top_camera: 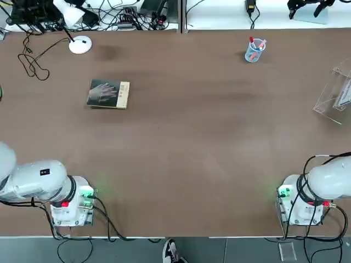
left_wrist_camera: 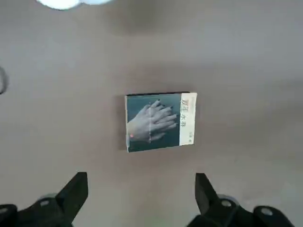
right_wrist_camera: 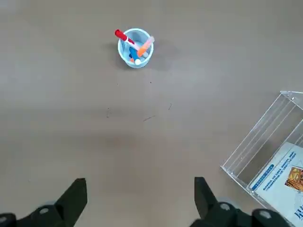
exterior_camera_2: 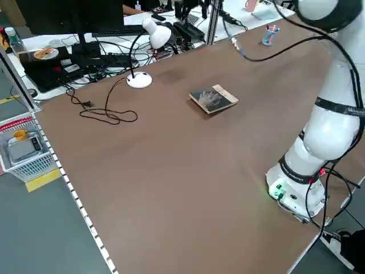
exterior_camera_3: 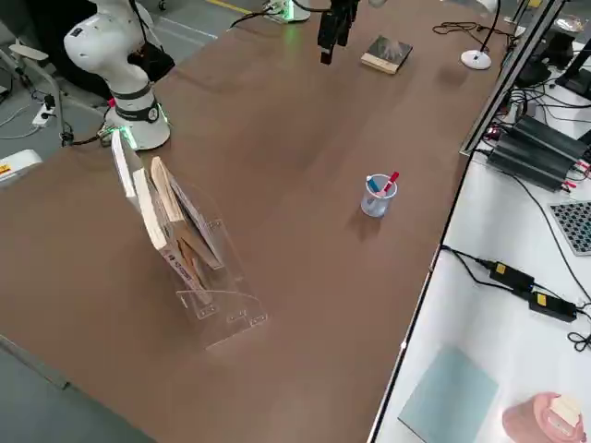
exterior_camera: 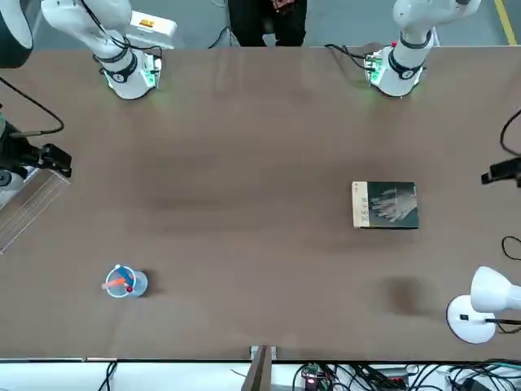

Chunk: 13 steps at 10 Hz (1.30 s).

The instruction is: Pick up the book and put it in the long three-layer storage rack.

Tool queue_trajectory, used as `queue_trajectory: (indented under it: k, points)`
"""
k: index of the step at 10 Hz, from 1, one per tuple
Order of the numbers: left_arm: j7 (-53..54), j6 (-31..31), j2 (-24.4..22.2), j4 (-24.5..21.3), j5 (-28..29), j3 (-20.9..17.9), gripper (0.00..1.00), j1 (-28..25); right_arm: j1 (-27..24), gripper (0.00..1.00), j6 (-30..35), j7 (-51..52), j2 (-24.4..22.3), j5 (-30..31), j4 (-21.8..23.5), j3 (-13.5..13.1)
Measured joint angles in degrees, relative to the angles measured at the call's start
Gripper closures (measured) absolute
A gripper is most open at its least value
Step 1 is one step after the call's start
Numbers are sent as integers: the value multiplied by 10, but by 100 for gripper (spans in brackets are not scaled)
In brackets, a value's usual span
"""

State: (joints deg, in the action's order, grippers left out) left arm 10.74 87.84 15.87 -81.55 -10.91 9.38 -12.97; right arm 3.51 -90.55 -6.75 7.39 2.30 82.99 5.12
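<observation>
On the robot's left half of the brown table (top_camera: 181, 164), toward the far edge, the book (top_camera: 108, 94) lies flat with its dark cover and pale hand picture facing up, the tan strip along the side nearer the table's middle. Nothing touches it. Just beyond it stands a white desk lamp (top_camera: 79, 44) with its cord looping off toward the table's left edge.

Above the book hangs the left gripper (left_wrist_camera: 141, 189), fingers spread wide and empty; from its wrist camera the book sits between and ahead of the two fingertips, clear of both. Well across the table, at the far right edge, stands the long three-layer storage rack (exterior_camera_3: 189, 249), a clear acrylic stand with slanted panels that already holds some printed material. A small clear cup of pens (top_camera: 254, 50) sits apart from it, nearer the far edge.

The right gripper (right_wrist_camera: 140, 191) hovers over its own side, also wide open and holding nothing, with the cup and a corner of the rack in its sight.

As I judge it, nothing of the task is done yet: the book is not grasped, and the lift, the long carry across the table and the placing in the rack all remain.
</observation>
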Motion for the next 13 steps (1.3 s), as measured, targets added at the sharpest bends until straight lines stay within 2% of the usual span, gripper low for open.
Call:
queue_trajectory:
  k: [2,4,8,13]
  points:
    - [33,7,16,-16,-20,0,0,-2,0,0,-1,0,0,0,0,0]
    - [47,49,16,-57,-29,0,0,-5,0,0,-3,0,0,0,0,0]
    - [83,164,-8,-164,-41,3,0,-5,0,0,-5,12,0,0,0,0]
    - [159,223,-27,-251,-88,2,0,-26,0,0,-7,37,0,0,0,0]
